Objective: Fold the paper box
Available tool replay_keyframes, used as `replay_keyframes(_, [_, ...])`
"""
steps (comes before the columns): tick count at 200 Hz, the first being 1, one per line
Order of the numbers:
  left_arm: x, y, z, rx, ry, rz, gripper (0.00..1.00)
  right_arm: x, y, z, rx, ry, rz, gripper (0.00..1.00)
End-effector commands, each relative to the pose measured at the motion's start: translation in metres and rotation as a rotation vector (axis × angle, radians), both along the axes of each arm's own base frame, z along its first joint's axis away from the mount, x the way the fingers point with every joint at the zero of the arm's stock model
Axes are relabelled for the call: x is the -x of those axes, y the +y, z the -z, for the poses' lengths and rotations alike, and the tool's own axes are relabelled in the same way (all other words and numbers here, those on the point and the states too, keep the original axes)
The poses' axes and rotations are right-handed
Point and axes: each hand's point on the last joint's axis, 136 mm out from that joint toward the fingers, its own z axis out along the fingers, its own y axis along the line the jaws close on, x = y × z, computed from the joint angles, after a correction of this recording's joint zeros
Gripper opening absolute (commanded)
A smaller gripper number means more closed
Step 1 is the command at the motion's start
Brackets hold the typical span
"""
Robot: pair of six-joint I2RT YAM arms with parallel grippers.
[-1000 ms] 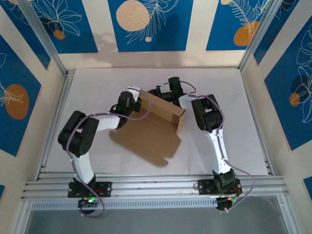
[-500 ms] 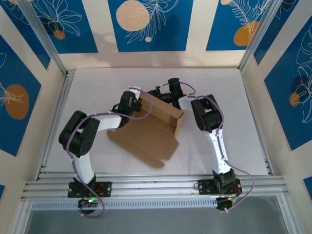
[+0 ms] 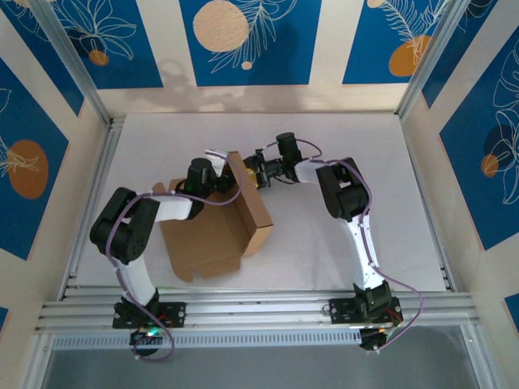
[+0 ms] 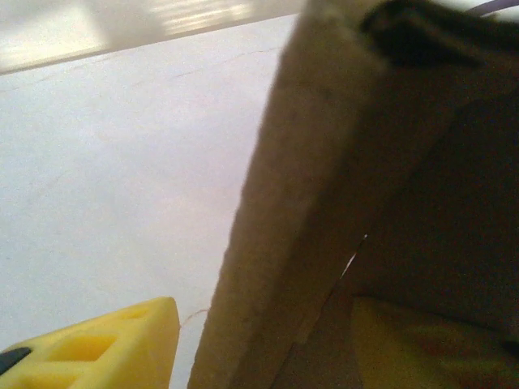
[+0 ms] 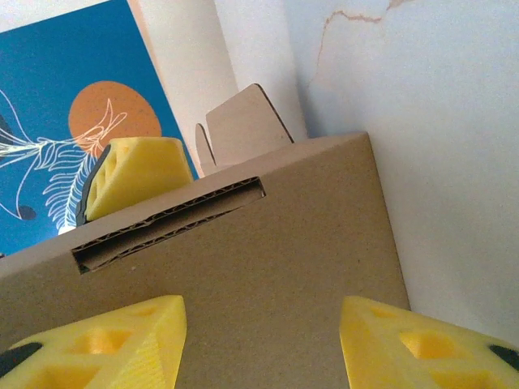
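The paper box (image 3: 207, 239) is brown cardboard lying left of centre on the table, its flat panel toward the left arm and one long wall (image 3: 253, 203) folded upright. My left gripper (image 3: 220, 180) is open astride the far end of that wall. In the left wrist view the cardboard (image 4: 324, 203) stands between its yellow fingers (image 4: 97, 344), with a gap at the left one. My right gripper (image 3: 250, 174) is open on the wall's outer side. The box's face (image 5: 268, 259) with a slot (image 5: 170, 223) sits in front of its spread fingers (image 5: 105, 344).
The white table (image 3: 389, 162) has free room to the right and at the back. Aluminium rails (image 3: 259, 312) run along the near edge, and blue-and-cream patterned panels (image 3: 243, 40) close in the sides and back. A rounded box flap (image 5: 243, 126) sticks up beyond the wall.
The box has swung round and slid to the left, its upright wall now running front to back. My left gripper has gone from shut to open. The right gripper stays open.
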Motion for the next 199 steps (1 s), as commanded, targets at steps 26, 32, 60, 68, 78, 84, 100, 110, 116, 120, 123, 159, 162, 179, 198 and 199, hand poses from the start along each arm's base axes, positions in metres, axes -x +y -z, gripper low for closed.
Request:
replay_keyframes(26, [0.01,-0.014,-0.01,0.1,-0.006,0.058,0.54,-0.015,-0.031,-0.048,0.151,-0.191,0.104,0.61])
replay_keyframes(32, [0.009,-0.013,-0.009,0.103,-0.014,0.041,0.53,-0.02,-0.039,-0.053,0.182,-0.215,0.127,0.62])
replay_keyframes(60, [0.004,-0.013,-0.008,0.138,-0.023,-0.02,0.51,-0.033,-0.065,-0.081,0.247,-0.287,0.182,0.65])
replay_keyframes(68, [0.002,-0.013,-0.012,0.141,-0.046,-0.053,0.51,-0.034,-0.069,-0.09,0.271,-0.32,0.194,0.66])
replay_keyframes(78, [0.001,-0.014,-0.016,0.168,-0.068,-0.083,0.52,-0.032,-0.074,-0.1,0.313,-0.359,0.206,0.68])
replay_keyframes(84, [0.0,-0.014,-0.018,0.187,-0.07,-0.104,0.52,-0.031,-0.076,-0.106,0.342,-0.386,0.207,0.7])
replay_keyframes(100, [-0.003,-0.017,-0.018,0.246,-0.051,-0.128,0.54,-0.023,-0.082,-0.118,0.453,-0.451,0.21,0.73])
replay_keyframes(110, [-0.002,-0.02,-0.018,0.279,-0.042,-0.118,0.55,-0.015,-0.086,-0.124,0.514,-0.49,0.207,0.71])
replay_keyframes(116, [0.0,-0.021,-0.018,0.284,-0.038,-0.115,0.56,-0.008,-0.088,-0.128,0.543,-0.511,0.204,0.69])
replay_keyframes(120, [0.001,-0.019,-0.019,0.281,-0.039,-0.117,0.57,-0.004,-0.089,-0.131,0.556,-0.519,0.205,0.68])
replay_keyframes(123, [0.003,-0.017,-0.019,0.275,-0.04,-0.124,0.58,0.0,-0.09,-0.133,0.561,-0.522,0.203,0.67])
replay_keyframes(159, [0.023,0.016,-0.017,0.235,-0.029,-0.198,0.66,0.051,-0.083,-0.143,0.594,-0.553,0.118,0.69])
replay_keyframes(162, [0.025,0.018,-0.017,0.23,-0.028,-0.2,0.66,0.056,-0.081,-0.143,0.596,-0.555,0.101,0.69])
replay_keyframes(179, [0.036,0.03,-0.014,0.214,-0.02,-0.228,0.67,0.084,-0.07,-0.136,0.627,-0.556,0.021,0.69])
replay_keyframes(198, [0.046,0.046,-0.015,0.229,-0.028,-0.279,0.66,0.107,-0.071,-0.117,0.707,-0.552,-0.028,0.68])
replay_keyframes(199, [0.047,0.047,-0.014,0.229,-0.027,-0.282,0.66,0.108,-0.072,-0.115,0.712,-0.549,-0.03,0.68])
